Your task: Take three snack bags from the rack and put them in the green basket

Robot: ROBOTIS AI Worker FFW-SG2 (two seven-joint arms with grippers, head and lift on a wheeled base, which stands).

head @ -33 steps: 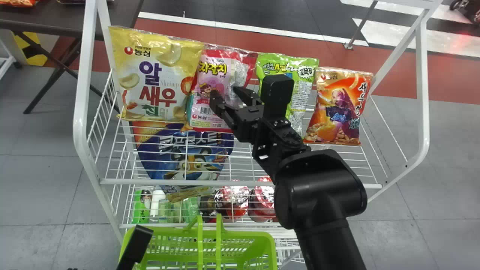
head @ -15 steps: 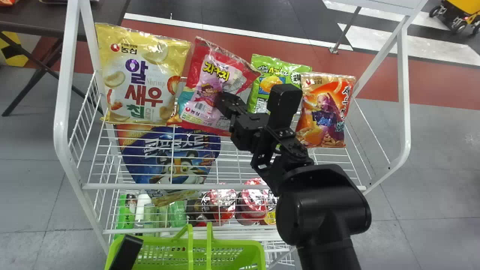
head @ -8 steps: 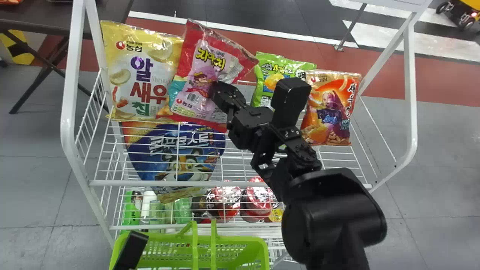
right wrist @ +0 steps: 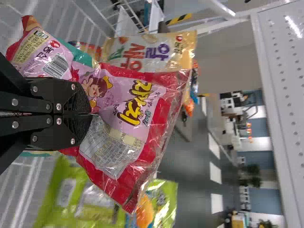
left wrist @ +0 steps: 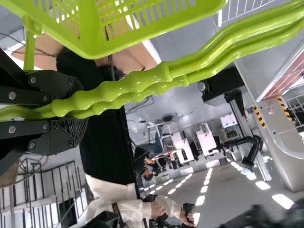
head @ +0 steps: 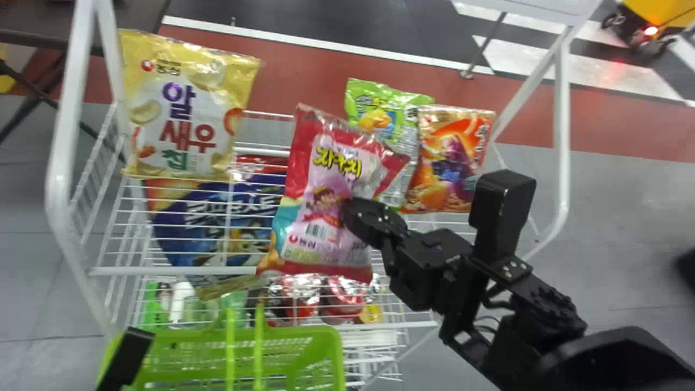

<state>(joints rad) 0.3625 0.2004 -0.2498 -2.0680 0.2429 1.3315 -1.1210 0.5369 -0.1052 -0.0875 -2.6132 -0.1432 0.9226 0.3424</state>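
Pink snack bag (head: 326, 190), partly hidden, is pinched by right fingers (head: 372, 218); left fingers (left wrist: 57, 85) clasp basket handles (left wrist: 137, 83).

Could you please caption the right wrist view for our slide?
The right gripper clamps a pink and red snack bag.

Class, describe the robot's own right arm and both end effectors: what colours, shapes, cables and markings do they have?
The right arm is black, built of boxy, round-cornered housings with small silvery screws and a thin dark cable. The left end effector and right end effector are also black, with flat linked fingers, round silvery screw heads and ridged tips. I can make out no markings.
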